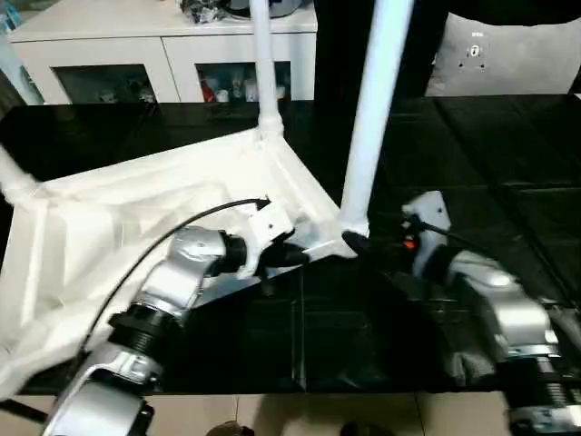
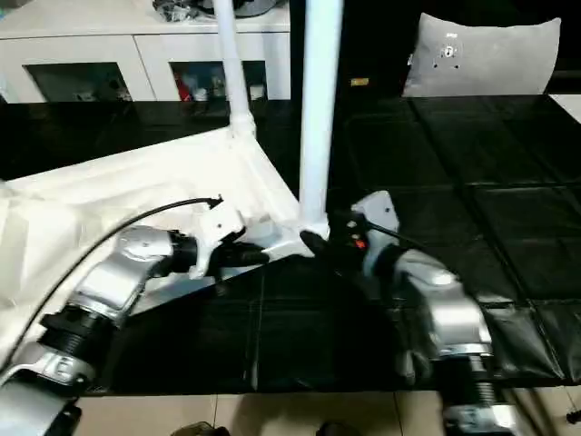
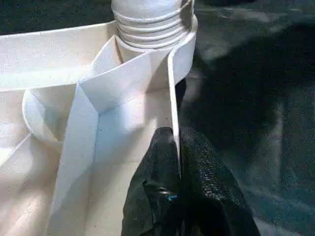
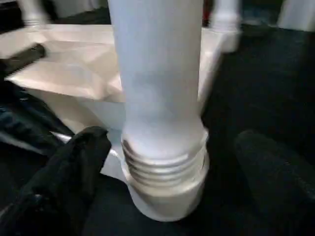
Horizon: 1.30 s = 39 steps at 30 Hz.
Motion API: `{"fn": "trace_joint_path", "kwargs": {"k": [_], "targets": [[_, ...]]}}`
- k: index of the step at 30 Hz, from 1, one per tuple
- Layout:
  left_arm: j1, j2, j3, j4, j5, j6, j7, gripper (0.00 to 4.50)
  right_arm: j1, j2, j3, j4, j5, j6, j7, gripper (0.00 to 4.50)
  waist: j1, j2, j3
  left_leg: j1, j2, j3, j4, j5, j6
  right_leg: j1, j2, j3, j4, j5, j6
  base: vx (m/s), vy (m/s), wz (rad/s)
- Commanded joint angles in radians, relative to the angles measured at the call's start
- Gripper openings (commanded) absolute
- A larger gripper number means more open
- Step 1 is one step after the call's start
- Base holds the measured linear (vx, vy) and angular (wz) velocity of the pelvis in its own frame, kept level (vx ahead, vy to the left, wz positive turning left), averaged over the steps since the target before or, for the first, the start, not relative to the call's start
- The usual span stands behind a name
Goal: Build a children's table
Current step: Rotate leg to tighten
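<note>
The white table top lies upside down on the black work table, ribs facing up. Three legs stand in its corner sockets: one at the far corner, one at the left, and one at the near right corner. My left gripper is shut on the top's thin rim wall, just beside that near right socket. My right gripper is open, with one finger on each side of the leg's threaded base and a gap on both sides.
A white cabinet with glass doors stands behind the work table. A grey cushion rests at the back right. The black work table stretches to the right, and its front edge runs just below my forearms.
</note>
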State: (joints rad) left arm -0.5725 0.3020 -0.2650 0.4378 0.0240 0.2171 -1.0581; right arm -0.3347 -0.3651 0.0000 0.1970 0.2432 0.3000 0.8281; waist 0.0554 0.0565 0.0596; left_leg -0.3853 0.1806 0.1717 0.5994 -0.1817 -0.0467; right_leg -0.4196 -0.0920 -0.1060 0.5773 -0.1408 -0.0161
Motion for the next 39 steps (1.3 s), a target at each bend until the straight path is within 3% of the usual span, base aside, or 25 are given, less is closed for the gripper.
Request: {"fn": "trace_joint_path", "kwargs": {"k": [1, 12, 15, 20, 21, 22, 39], "targets": [[-0.023, 0.027, -0.015, -0.034, -0.044, -0.082, -0.101, 0.00, 0.011, -0.052, 0.031, -0.041, 0.036, 0.018, 0.117, 4.47, 0.001, -0.009, -0.061, 0.016, 0.042, -0.012, -0.070, -0.229, 0.096, 0.063, -0.056, 0.046, -0.074, -0.328, -0.180, 0.000, 0.000, 0.00], [-0.038, 0.103, -0.049, -0.015, -0.074, -0.140, -0.299, 0.00, -0.026, -0.149, 0.091, -0.053, 0.093, 0.087, 0.341, 4.47, 0.025, -0.009, -0.057, 0.016, 0.049, -0.012, -0.074, -0.237, 0.087, 0.061, -0.059, 0.051, -0.070, -0.340, -0.190, 0.000, 0.000, 0.00], [-0.040, 0.110, -0.054, -0.006, -0.077, -0.148, -0.314, 0.00, -0.036, -0.161, 0.108, -0.056, 0.118, 0.111, 0.392, 4.21, 0.032, -0.011, -0.057, 0.020, 0.050, -0.011, -0.075, -0.244, 0.080, 0.058, -0.061, 0.052, -0.071, -0.358, -0.190, 0.000, 0.000, 0.00], [-0.042, 0.113, -0.050, 0.006, -0.076, -0.163, -0.324, 0.00, -0.040, -0.171, 0.121, -0.062, 0.131, 0.136, 0.430, 3.80, 0.031, -0.013, -0.056, 0.017, 0.050, -0.012, -0.077, -0.239, 0.071, 0.059, -0.061, 0.053, -0.071, -0.351, -0.187, 0.000, 0.000, 0.00], [-0.044, 0.113, -0.049, 0.011, -0.077, -0.166, -0.325, 0.00, -0.043, -0.174, 0.123, -0.059, 0.134, 0.140, 0.436, 3.72, 0.030, -0.022, -0.059, 0.017, 0.049, -0.010, -0.075, -0.236, 0.073, 0.061, -0.061, 0.053, -0.071, -0.352, -0.187, 0.000, 0.000, 0.00], [-0.045, 0.113, -0.049, 0.012, -0.077, -0.167, -0.325, 0.00, -0.044, -0.175, 0.125, -0.057, 0.135, 0.142, 0.439, 3.62, 0.033, -0.017, -0.057, 0.017, 0.050, -0.011, -0.075, -0.232, 0.073, 0.059, -0.063, 0.053, -0.070, -0.360, -0.187, 0.000, 0.000, 0.00], [-0.021, 0.100, -0.043, -0.005, -0.081, -0.149, -0.294, 0.00, -0.012, -0.161, 0.138, -0.100, 0.150, 0.184, 0.429, 2.19, 0.036, -0.019, -0.061, 0.017, 0.051, -0.011, -0.075, -0.220, 0.065, 0.060, -0.064, 0.054, -0.071, -0.377, -0.177, 0.000, 0.000, 0.00]]}}
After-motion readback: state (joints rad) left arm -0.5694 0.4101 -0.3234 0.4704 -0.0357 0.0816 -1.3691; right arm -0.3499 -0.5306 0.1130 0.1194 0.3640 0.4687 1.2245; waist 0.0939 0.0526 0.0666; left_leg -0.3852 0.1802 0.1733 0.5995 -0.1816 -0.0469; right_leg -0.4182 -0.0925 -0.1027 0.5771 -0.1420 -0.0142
